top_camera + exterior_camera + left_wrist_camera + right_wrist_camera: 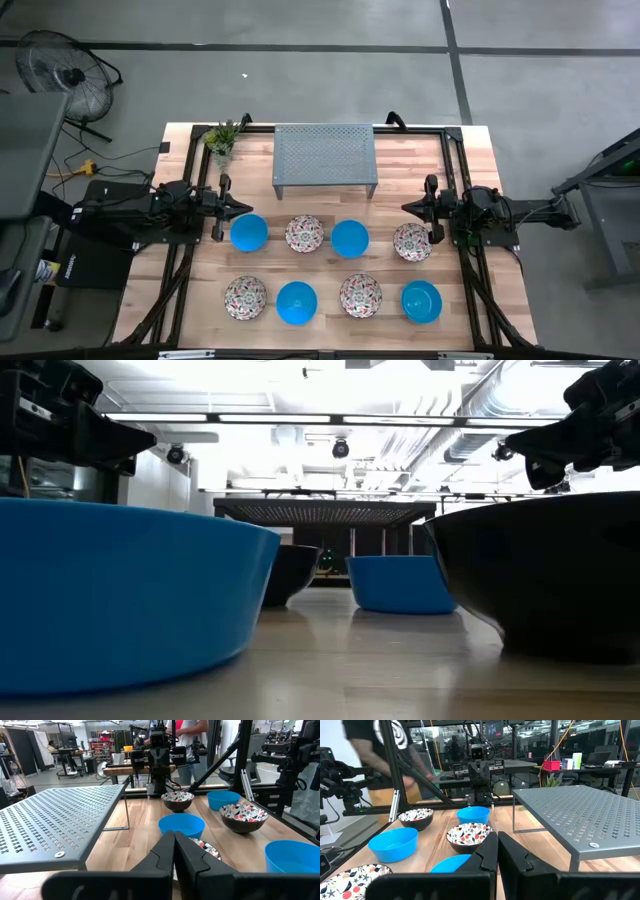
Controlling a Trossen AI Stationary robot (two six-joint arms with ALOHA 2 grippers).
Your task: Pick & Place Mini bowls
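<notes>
Waiting at the start: the table (pixel 470 160) carries a grey rack (pixel 325 155) at the back and eight mini bowls (pixel 305 234) in two rows, untouched. Left gripper (pixel 232 206) and right gripper (pixel 408 207) hover pressed together, empty; next, one must spread over a bowl.

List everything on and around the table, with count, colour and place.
blue mini bowls: four, bright blue, alternating in two rows across the table's middle and front.
floral mini bowls: four, white with red-green pattern, between the blue ones.
perforated rack: one, grey metal, back centre.
potted plant: one, green, back left corner.
table: one, light wood.
fan: one, black, on the floor to the left.
left claw: shut, beside the back row's blue bowl.
right claw: shut, by the back row's floral bowl.
</notes>
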